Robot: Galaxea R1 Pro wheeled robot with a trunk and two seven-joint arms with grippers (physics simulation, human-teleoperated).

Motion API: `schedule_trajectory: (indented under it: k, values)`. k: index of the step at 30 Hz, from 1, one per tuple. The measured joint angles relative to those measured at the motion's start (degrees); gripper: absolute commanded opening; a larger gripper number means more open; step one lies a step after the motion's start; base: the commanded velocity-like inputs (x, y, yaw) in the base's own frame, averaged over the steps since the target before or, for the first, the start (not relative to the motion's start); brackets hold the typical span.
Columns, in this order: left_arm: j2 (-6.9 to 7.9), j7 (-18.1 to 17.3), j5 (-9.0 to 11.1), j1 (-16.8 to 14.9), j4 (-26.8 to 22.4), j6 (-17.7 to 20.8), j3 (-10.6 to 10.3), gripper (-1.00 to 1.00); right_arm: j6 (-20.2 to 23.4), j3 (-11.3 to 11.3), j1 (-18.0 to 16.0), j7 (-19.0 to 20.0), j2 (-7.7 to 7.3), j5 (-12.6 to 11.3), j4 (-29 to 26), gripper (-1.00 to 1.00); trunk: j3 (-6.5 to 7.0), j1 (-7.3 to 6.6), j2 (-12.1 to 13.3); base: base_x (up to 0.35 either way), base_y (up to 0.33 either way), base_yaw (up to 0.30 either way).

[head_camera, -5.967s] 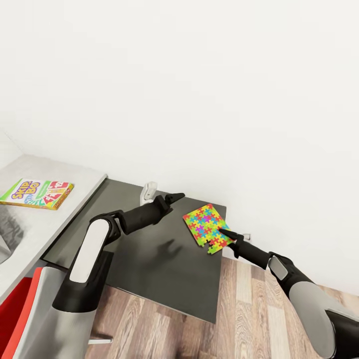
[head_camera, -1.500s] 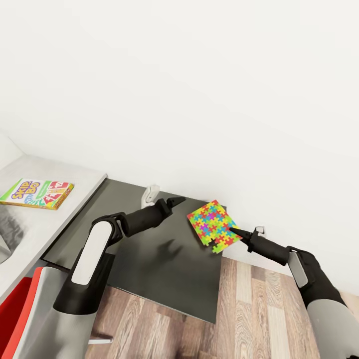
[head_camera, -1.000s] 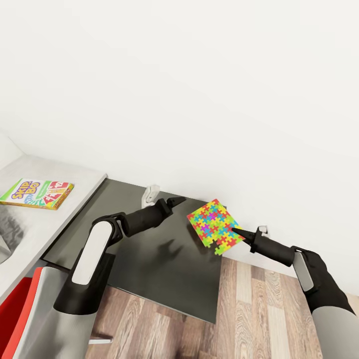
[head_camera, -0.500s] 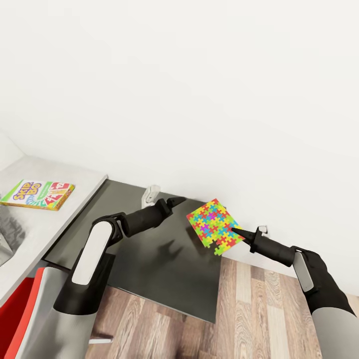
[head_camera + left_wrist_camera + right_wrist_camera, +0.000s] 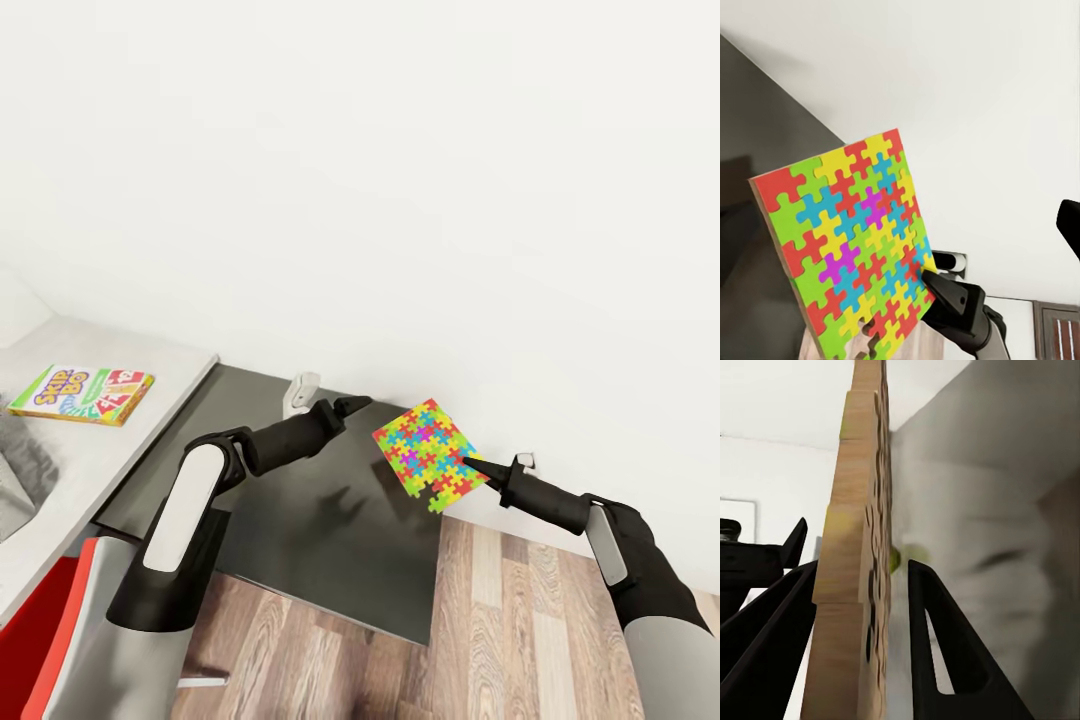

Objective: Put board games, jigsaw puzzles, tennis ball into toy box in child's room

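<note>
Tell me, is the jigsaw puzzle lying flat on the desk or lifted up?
Lifted and tilted. The right gripper pinches the jigsaw puzzle by one edge, and its shadow falls on the dark desk below.

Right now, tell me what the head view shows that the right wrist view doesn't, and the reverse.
Head view alone: the jigsaw puzzle's coloured face, the Skip-Bo board game on the light grey desk wing, the left gripper hovering apart, and the wood floor. Right wrist view alone: the puzzle's bare wooden edge with a finger on each side. Both: the puzzle, the right gripper and the dark desk wing.
</note>
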Motion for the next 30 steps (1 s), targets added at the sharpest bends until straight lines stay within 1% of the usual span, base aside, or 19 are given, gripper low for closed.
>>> schedule_trajectory:
  k: [20,25,30]
  values:
    - [0.09,-0.3,0.0,0.0,0.1,0.0,0.0,1.00,0.3,-0.1,0.0,0.0,-0.33,-0.1,-0.1,-1.00,3.59,-4.40,8.0,0.000,0.000,0.003]
    - [0.10,-0.2,0.0,0.0,0.1,0.0,0.0,1.00,0.8,-0.1,0.0,0.0,-0.33,-0.1,-0.1,-1.00,4.50,-5.50,10.0,0.000,0.000,0.107]
    - [0.06,-0.2,0.0,0.0,0.1,0.0,0.0,1.00,1.0,0.0,0.0,0.0,-0.40,0.0,-0.1,-1.00,5.44,-6.60,12.0,0.000,0.000,0.202]
